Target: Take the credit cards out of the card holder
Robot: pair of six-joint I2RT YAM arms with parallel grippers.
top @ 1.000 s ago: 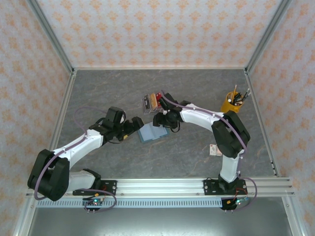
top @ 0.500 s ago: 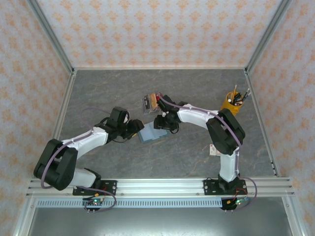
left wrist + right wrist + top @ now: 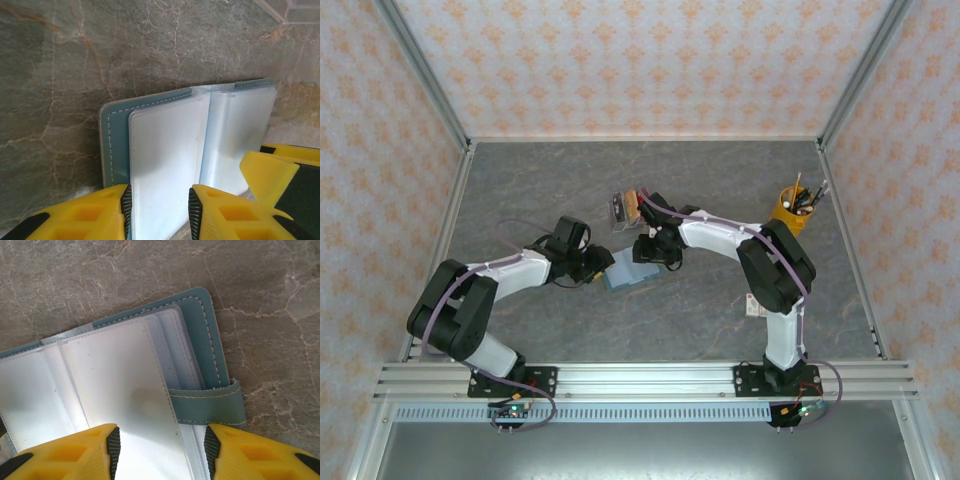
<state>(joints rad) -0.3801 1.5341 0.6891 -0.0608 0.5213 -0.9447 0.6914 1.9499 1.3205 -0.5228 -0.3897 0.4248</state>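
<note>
The blue-teal card holder [image 3: 626, 270] lies open on the table, its pale plastic leaves [image 3: 165, 150] spread out. My left gripper [image 3: 601, 265] is at its left edge. In the left wrist view the left gripper [image 3: 160, 212] has its part-open fingers above one white leaf. My right gripper [image 3: 648, 252] is over the holder's far right part. There the right gripper [image 3: 160, 445] stands open above a leaf and the teal strap [image 3: 207, 407]. Its yellow finger [image 3: 270, 175] also shows. Loose credit cards [image 3: 624, 206] lie just behind the holder.
A yellow pen cup [image 3: 788, 208] stands at the back right. A small pink-and-white box [image 3: 754, 305] lies near the right arm's base. Metal frame rails and patterned walls bound the grey stone-look table [image 3: 540, 180].
My left gripper has slid right onto the holder's left edge and its jaws have narrowed a lot. My right gripper's jaws have narrowed a little, with barely any shift.
</note>
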